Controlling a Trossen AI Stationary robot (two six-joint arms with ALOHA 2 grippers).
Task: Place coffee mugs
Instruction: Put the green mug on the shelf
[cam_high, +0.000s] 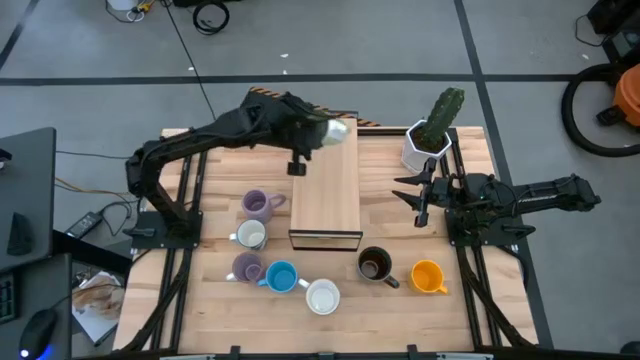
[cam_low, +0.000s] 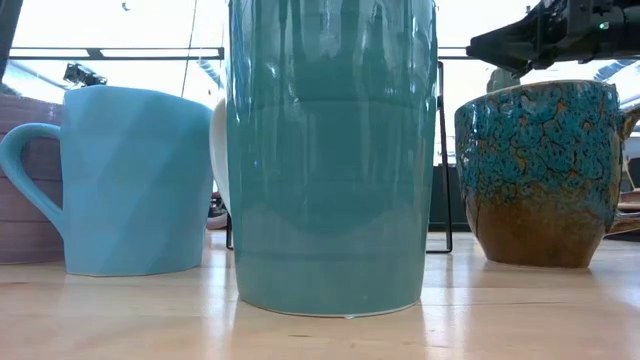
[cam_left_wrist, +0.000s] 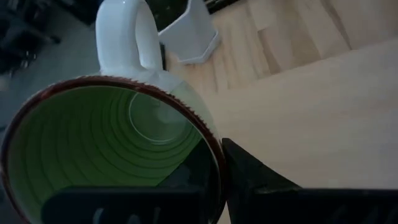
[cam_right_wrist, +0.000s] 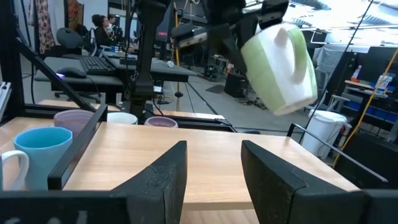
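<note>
My left gripper (cam_high: 320, 132) is shut on a green mug (cam_high: 337, 131), holding it in the air above the far end of a wooden riser (cam_high: 325, 195). The right wrist view shows this mug (cam_right_wrist: 280, 65) tilted, white and pale green outside with a white handle. On the table near the riser stand two lilac mugs (cam_high: 258, 205) (cam_high: 246, 268), two white ones (cam_high: 250, 235) (cam_high: 322, 297), a blue one (cam_high: 281, 277), a dark brown one (cam_high: 375, 265) and an orange one (cam_high: 428, 276). My right gripper (cam_high: 420, 195) waits open at the right. My left gripper pinches the green mug's wall at the rim (cam_left_wrist: 216, 155), one finger inside the mug and one finger (cam_left_wrist: 249, 177) outside, on the side away from the handle (cam_left_wrist: 124, 31). The mug is lifted clear and tilted, its mouth toward the gripper.
A white hexagonal pot with a cactus (cam_high: 430, 140) stands at the far right, just beyond my right gripper. In the low view, a teal-walled mug (cam_low: 330, 150) fills the middle, with the blue mug (cam_low: 130, 180) and the speckled brown mug (cam_low: 540, 170) beside it.
</note>
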